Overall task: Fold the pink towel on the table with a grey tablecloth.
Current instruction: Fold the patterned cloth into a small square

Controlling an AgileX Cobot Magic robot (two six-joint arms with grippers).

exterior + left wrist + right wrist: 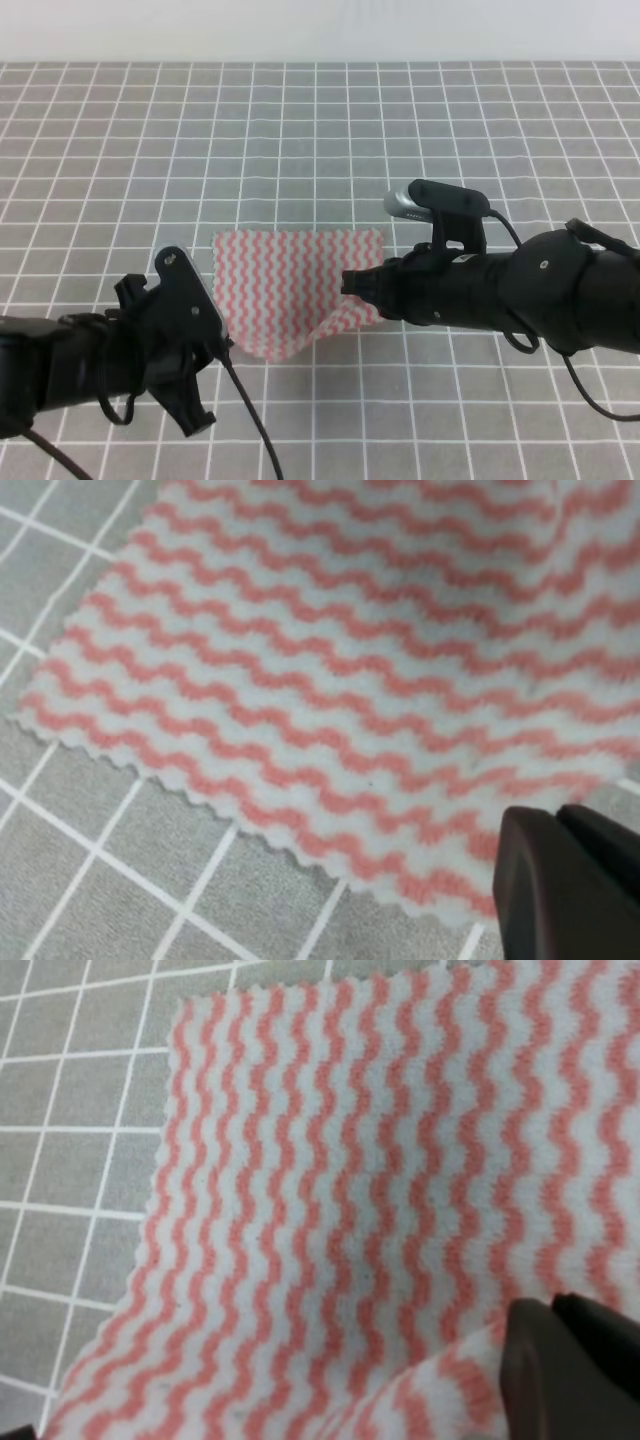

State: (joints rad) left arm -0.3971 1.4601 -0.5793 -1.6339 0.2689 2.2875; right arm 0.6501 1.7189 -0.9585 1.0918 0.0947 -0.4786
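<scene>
Reaching across pink towel (290,285), right tool (352,283)

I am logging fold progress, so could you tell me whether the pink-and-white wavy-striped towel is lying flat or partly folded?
Partly lifted: the pink-and-white wavy-striped towel has its right corner raised at the right gripper and curling over.

The pink towel (285,285) lies on the table with a grey tablecloth (320,130), near the middle and towards the near side. The left gripper (222,345) sits at the towel's near left corner. The right gripper (352,285) is at the towel's right edge, where the cloth rises off the table. Bare tablecloth stretches far behind the towel.
</scene>
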